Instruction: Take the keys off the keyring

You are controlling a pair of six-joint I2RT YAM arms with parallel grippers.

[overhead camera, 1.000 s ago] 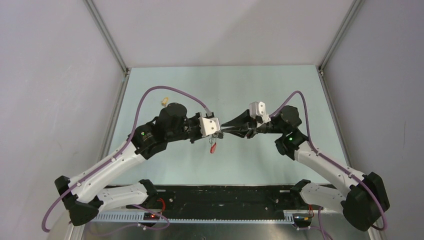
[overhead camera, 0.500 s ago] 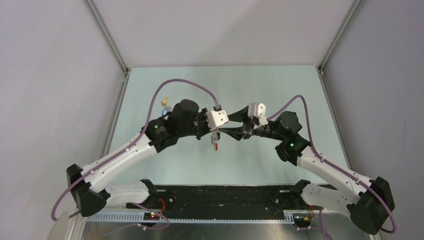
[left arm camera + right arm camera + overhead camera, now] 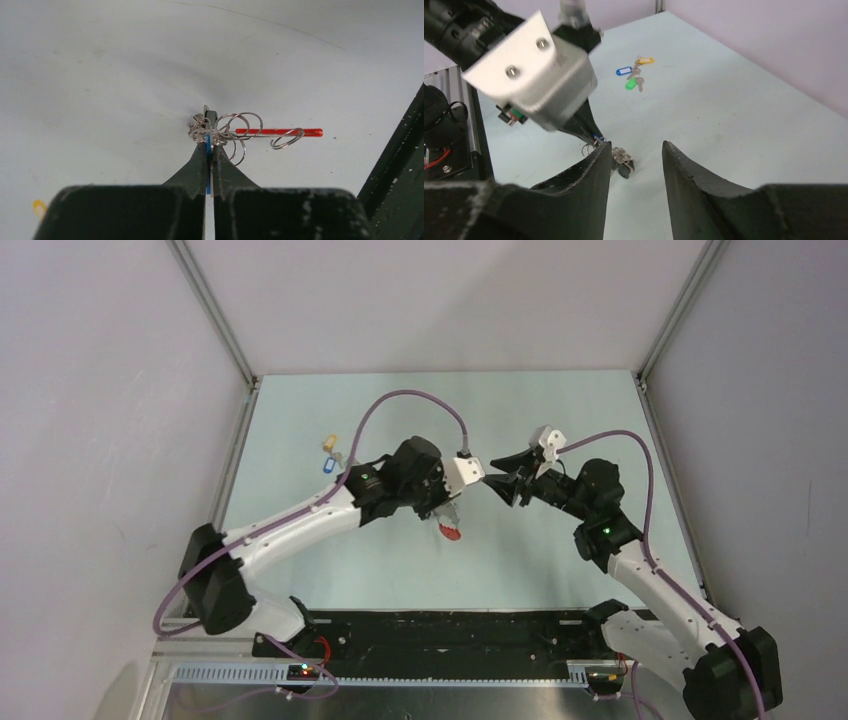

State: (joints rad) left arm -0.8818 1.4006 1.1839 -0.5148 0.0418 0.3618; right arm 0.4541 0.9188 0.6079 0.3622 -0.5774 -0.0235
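**Item:** keys (image 3: 200, 131), a small silvery bunch, pinched through a blue tag (image 3: 207, 167) at the tips of the left gripper (image 3: 209, 125), which is clamped tight on it. The bunch hangs over mid-surface, well clear of it.

**Attached:** several thin wire loops and the keyring (image 3: 286, 140), which carries a red strap (image 3: 280, 132). Both jut sideways from the bunch, and no gripper holds them.

**Right gripper** (image 3: 635, 145): fingers apart, nothing between them, facing the bunch from just beside it.

**Handling:** the left clamp should hold firm. The right would best take the ring's wire, not the strap (a tug there would likely only swing the bunch), so that a key can be worked round the coil.

**Surroundings:** pale surface (image 3: 560, 420); a second cluster (image 3: 634, 75) with tan, blue and green tags, well apart; a black rail (image 3: 450, 630) at the near edge; plain grey walls with metal corner posts.
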